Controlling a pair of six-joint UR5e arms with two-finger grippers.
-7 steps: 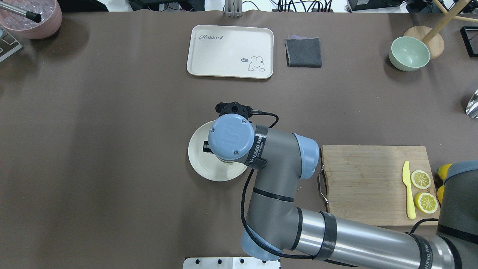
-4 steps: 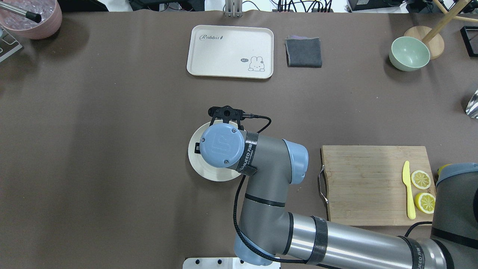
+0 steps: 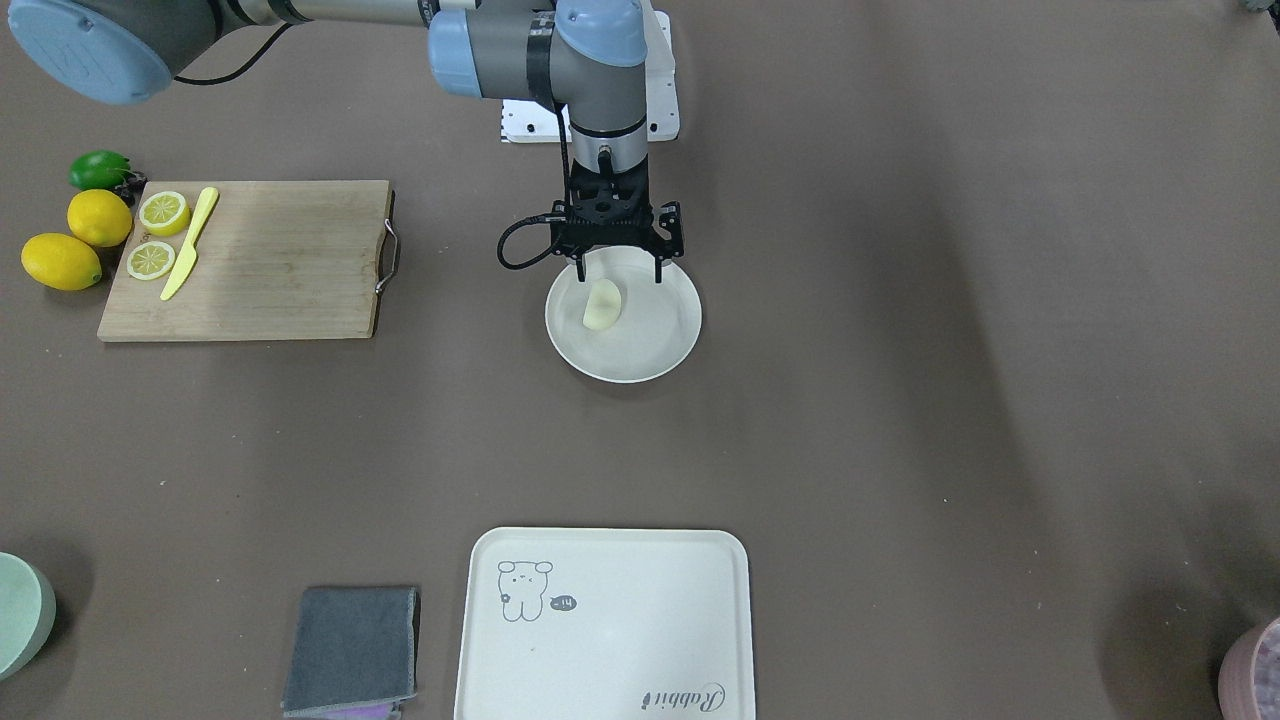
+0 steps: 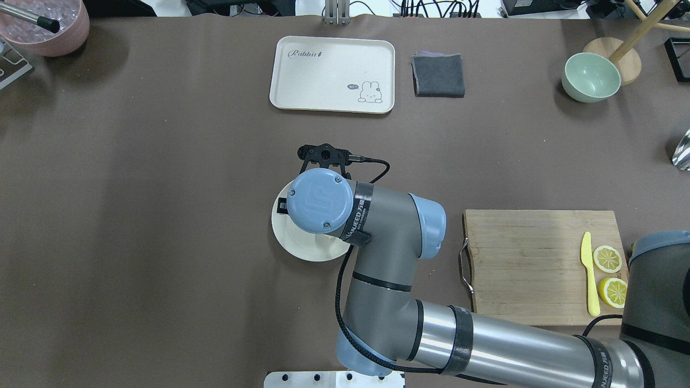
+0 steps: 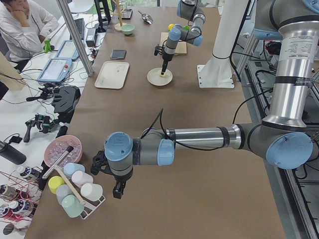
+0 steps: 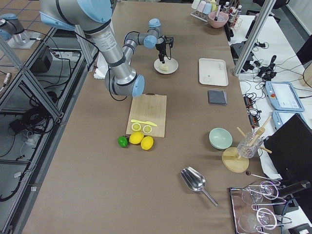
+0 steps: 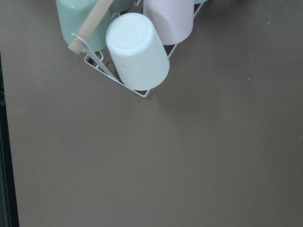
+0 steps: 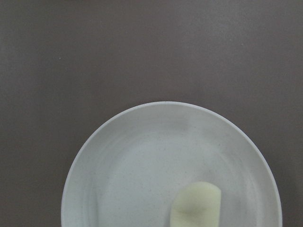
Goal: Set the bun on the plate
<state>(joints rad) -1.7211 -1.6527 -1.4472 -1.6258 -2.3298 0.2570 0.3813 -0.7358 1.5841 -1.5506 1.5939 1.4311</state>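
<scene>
The round off-white plate (image 3: 650,345) sits mid-table. On it lies the bun (image 3: 603,305), a pale cream lump, left of the plate's centre in the front-facing view. My right gripper (image 3: 618,272) hangs just above the plate's robot-side rim. It is open, its fingers spread on either side above the bun and holding nothing. The right wrist view looks down on the plate (image 8: 142,165) and the bun (image 8: 198,205) at the bottom edge. In the overhead view the wrist hides the bun and part of the plate (image 4: 302,245). My left gripper (image 5: 117,191) shows only in the exterior left view, so I cannot tell its state.
A wooden cutting board (image 3: 270,260) with lemon halves (image 3: 163,212) and a yellow knife (image 3: 188,245) lies beside the plate, whole lemons (image 3: 98,217) past it. A cream tray (image 3: 600,625), grey cloth (image 3: 352,648) and green bowl (image 4: 590,77) stand on the operators' side. A cup rack (image 7: 137,52) is near the left gripper.
The right wrist has shifted a little to the left over the plate. Its one visible finger has moved outward toward the plate's left rim.
</scene>
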